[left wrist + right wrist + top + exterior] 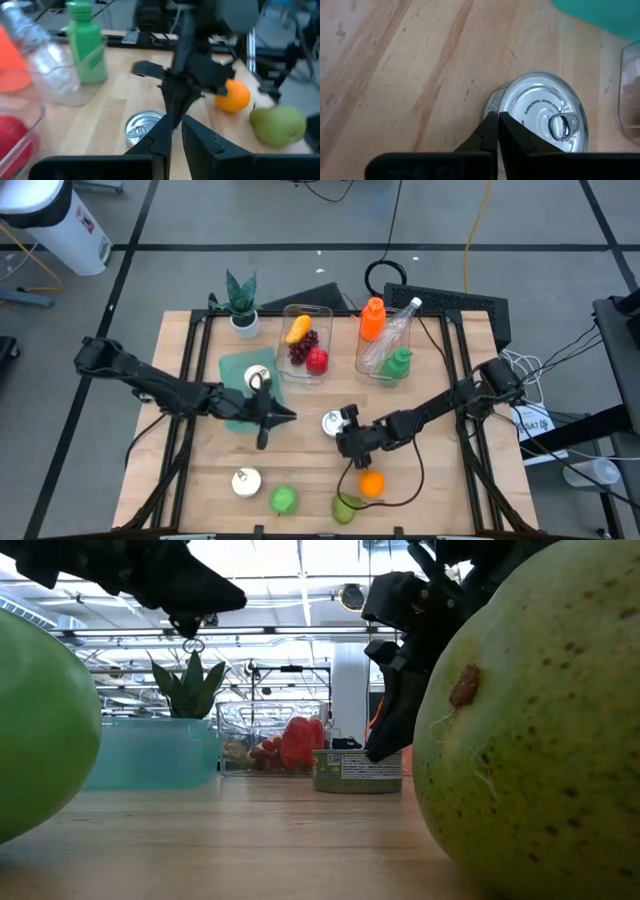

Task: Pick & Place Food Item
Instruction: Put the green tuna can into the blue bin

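Right gripper is down at the rim of the tin can at mid-table, fingers pressed together, the rim between them — they are closed on it, ready to lift the can.

The tin is shiny ribbed metal with a paper label; the worktop is matt, grainy wood.
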`<state>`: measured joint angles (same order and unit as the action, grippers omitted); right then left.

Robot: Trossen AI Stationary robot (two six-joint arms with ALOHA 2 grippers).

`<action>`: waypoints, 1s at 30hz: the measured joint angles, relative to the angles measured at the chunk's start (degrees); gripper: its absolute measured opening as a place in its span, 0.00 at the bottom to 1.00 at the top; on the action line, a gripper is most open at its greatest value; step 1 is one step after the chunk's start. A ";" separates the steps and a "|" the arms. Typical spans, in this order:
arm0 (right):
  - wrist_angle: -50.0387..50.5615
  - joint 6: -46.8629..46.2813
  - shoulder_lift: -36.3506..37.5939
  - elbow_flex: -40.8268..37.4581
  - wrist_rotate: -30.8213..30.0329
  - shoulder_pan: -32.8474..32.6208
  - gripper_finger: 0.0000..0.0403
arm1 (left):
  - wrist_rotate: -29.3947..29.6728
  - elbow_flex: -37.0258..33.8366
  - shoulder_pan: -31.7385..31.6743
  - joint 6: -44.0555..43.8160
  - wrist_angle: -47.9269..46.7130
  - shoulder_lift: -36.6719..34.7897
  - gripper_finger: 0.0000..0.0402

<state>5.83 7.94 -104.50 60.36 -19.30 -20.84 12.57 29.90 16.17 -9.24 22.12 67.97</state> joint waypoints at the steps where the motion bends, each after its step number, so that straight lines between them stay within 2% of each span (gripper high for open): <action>1: 0.30 -0.20 0.14 0.22 0.33 0.21 0.00 | 0.15 0.55 0.39 1.53 0.70 1.85 0.13; 7: 4.19 -3.84 0.71 1.90 1.68 0.87 0.00 | 0.36 6.96 1.65 7.66 0.72 13.83 0.17; 13: 6.00 -6.94 0.73 3.46 6.15 1.82 0.00 | -0.61 14.34 1.96 12.33 -1.63 24.16 0.39; 18: 9.06 -8.01 0.73 5.68 6.61 1.75 0.00 | -5.29 16.67 1.98 16.45 -0.93 27.99 0.65; 24: 11.10 -9.63 0.73 8.20 6.48 1.77 0.00 | -1.57 17.03 1.90 16.37 -0.71 30.23 0.92; 27: 11.51 -10.41 0.73 9.38 6.49 2.06 0.00 | -0.20 16.97 2.01 15.68 -1.94 30.82 0.98; 30: 11.52 -11.43 0.75 9.84 7.32 2.75 0.00 | 0.79 16.98 2.01 15.63 -2.46 31.60 0.97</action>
<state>17.35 -3.48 -103.74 70.20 -11.98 -18.09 13.37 46.88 18.17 6.39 19.65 99.57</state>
